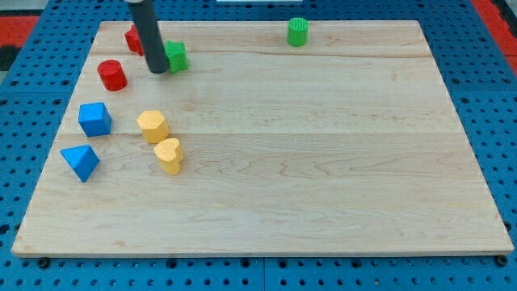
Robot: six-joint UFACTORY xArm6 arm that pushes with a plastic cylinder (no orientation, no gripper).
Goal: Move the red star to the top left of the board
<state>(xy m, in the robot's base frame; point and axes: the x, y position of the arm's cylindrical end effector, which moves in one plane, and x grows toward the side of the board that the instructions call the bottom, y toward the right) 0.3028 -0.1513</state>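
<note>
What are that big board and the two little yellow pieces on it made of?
The board looks like pale wood with a smooth finish: grain lines and plank seams run across it. The yellow blocks seem to be painted wood or plastic; their even, matte colour hides any grain, so I cannot tell which.

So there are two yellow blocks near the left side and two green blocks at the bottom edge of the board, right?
Not quite. The camera view shows both green blocks at the top: the green cylinder near the top edge and the green star beside my tip. The two yellow blocks are indeed near the left.
</note>
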